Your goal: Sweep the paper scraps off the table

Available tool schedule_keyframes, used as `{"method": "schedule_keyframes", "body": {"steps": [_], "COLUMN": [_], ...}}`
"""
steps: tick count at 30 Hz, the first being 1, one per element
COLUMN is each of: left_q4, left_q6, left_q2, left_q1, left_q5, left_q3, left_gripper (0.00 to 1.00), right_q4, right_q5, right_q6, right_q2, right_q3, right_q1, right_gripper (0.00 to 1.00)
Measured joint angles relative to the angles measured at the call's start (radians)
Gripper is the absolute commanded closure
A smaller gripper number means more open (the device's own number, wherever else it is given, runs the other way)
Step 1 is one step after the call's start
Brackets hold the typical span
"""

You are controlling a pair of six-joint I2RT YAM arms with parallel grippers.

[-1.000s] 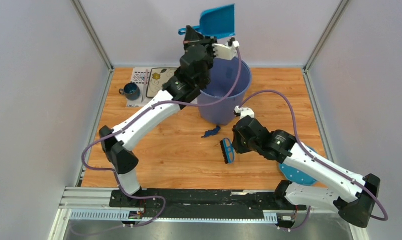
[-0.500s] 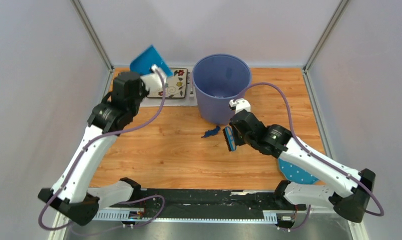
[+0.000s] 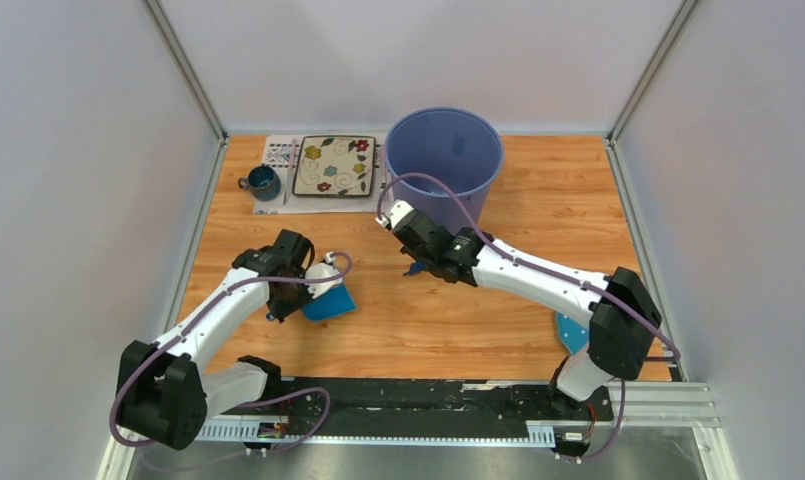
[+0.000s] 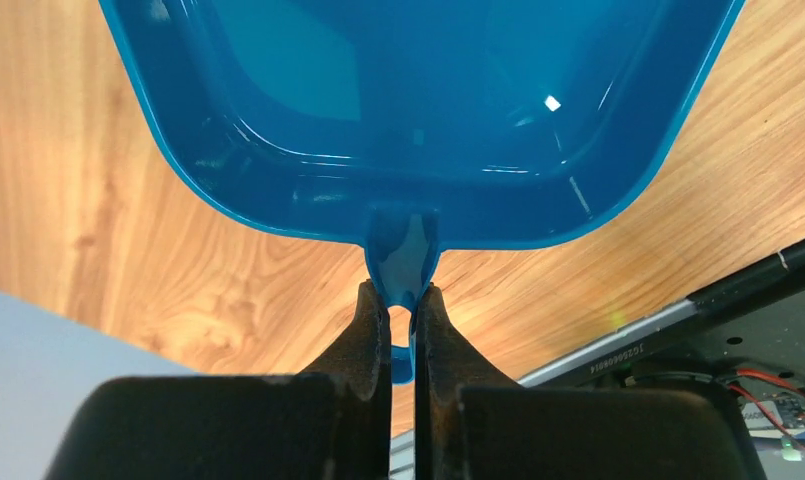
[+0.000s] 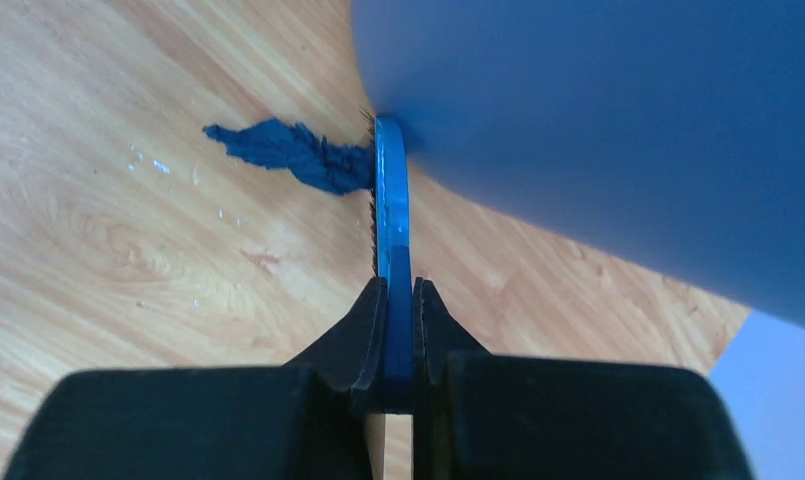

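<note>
- Two arms worked over the table (image 3: 538, 210) in the top view: the left gripper (image 3: 321, 287) was low at near-left with a blue dustpan (image 3: 335, 302), and the right gripper (image 3: 418, 262) was at the foot of the purple bucket (image 3: 444, 160).
- Left wrist: fingers (image 4: 363, 340) were clenched on the dustpan's handle.
- Right wrist: fingers (image 5: 353, 340) were clamped on a blue brush (image 5: 390, 200), its bristles held above one dark blue paper scrap (image 5: 283, 148) that lay on the table just beside the bucket.

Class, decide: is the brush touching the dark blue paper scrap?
Not touching. The right wrist view shows the brush hiding the end of the scrap from above, still held over the table.
</note>
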State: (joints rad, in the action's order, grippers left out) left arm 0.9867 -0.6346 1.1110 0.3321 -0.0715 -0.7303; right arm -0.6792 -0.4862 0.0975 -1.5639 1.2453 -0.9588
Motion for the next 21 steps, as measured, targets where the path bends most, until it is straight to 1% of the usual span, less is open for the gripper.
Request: {"method": "schedule_keyframes", "body": {"steps": [4, 10, 17, 21], "left_q4": [-0.043, -0.072, -0.101, -0.105], "left_q6": [-0.002, -0.005, -0.01, -0.018], "left_q2": [0.053, 0.112, 0.154, 0.176], "left_q1": [0.0, 0.002, 0.054, 0.066], "left_q5": [0.042, 0.115, 0.12, 0.106], "left_q3": [0.034, 0.051, 0.054, 0.053], "left_gripper": [1.0, 1.0, 1.0, 1.0], "right_q4": [0.03, 0.024, 0.029, 0.013], "right_q5": [0.018, 0.133, 0.332, 0.343], "right_q6": [0.043, -0.002, -0.148, -0.204], "right_q2": [-0.079, -0.194, -0.2, -0.189], "right_q3": [0.053, 0.147, 0.279, 0.324], "right_q1": [0.0, -0.009, -0.074, -0.095], "right_gripper": [1.0, 1.0, 1.0, 1.0]}}
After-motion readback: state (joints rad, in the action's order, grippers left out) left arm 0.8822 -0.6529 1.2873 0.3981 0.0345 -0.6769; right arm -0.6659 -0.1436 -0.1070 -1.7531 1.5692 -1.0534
